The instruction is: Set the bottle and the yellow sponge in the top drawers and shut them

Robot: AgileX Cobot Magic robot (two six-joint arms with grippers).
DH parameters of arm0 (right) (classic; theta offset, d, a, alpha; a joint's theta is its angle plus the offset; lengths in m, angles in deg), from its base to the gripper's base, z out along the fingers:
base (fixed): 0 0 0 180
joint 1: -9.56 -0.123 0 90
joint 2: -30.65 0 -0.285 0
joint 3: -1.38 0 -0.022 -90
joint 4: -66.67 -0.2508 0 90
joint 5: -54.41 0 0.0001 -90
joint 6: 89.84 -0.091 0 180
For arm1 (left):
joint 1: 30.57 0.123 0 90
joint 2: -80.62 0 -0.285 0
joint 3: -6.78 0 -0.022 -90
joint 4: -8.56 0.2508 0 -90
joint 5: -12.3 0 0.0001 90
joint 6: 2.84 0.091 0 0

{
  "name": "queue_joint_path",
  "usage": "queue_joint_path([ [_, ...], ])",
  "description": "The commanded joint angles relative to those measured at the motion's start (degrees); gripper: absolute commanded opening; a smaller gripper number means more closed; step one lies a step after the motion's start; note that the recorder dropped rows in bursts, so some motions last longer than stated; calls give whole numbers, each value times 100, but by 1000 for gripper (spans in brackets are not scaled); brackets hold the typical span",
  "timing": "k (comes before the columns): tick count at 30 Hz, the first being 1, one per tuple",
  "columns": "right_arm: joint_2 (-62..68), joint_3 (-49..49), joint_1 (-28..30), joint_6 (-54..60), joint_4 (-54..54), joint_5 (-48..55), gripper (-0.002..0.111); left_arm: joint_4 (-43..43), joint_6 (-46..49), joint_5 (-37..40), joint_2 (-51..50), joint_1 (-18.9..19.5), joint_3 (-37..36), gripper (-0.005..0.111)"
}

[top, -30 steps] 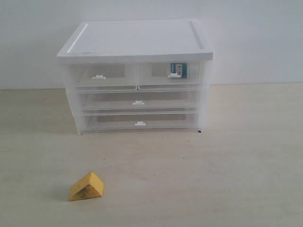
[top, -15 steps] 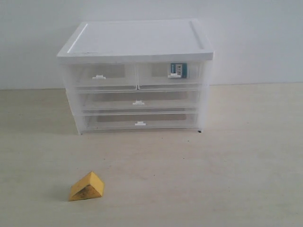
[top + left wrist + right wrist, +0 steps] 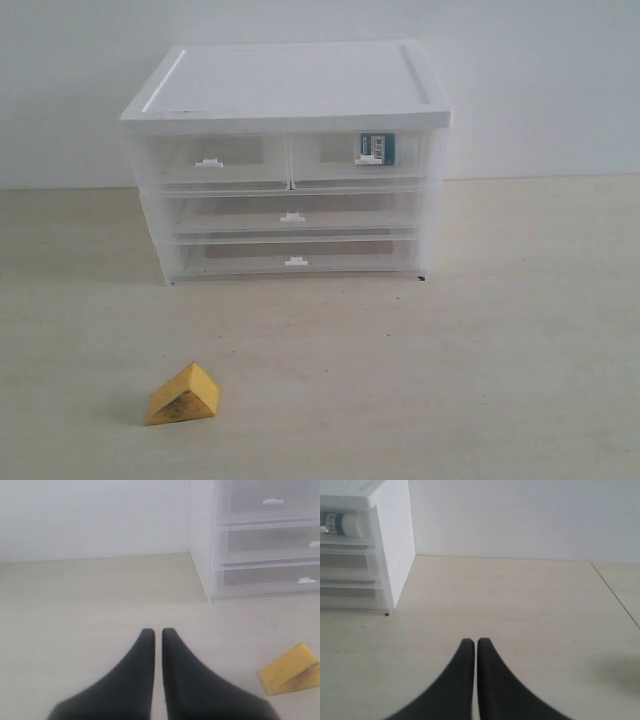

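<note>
1. Cabinet (image 3: 285, 85): boxy unit with a smooth, opaque white top that has a raised rim. The drawer fronts are clear plastic, each with a small white tab handle.
2. Left top drawer (image 3: 215, 160): half-width, pushed in flush. No contents show through its clear front.
3. Right top drawer (image 3: 330, 160): half-width, pushed in flush.
4. Bottle (image 3: 378, 147): inside the right top drawer, seen through the clear front. The right wrist view shows it lying on its side, with a teal-and-white label and a white cap.
5. Full-width drawers (image 3: 292, 215): two, stacked beneath the top pair, both shut.
6. Yellow sponge (image 3: 182, 395): mustard-yellow wedge with matte faces and dark smudges on its triangular end. It lies on the table (image 3: 500, 330), well apart from the cabinet and towards the left of the exterior view.
7. Table: pale, faintly grained, matte surface.
8. Left gripper (image 3: 158, 632): smooth black tapered fingers, drawn together with only a thin slit between the tips. It holds nothing and is poised over bare table, with the sponge off to one side.
9. Right gripper (image 3: 472, 642): the same black tapered fingers, pressed together and empty, over bare table beside the cabinet.
</note>
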Motion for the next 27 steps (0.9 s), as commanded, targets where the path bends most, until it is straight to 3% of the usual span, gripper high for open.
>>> queue_joint_path([
  [1, -338, 463, 288, -26, -42, -305, 0, -55, 0, -36, 24, 23, -23, 4],
  [10, -1323, 1102, 327, -26, -52, -131, 0, -55, 0, -25, 24, 23, -23, 4],
  [27, -1379, 1102, 327, 314, -489, -157, 0, -55, 0, -25, 24, 23, -23, 4],
])
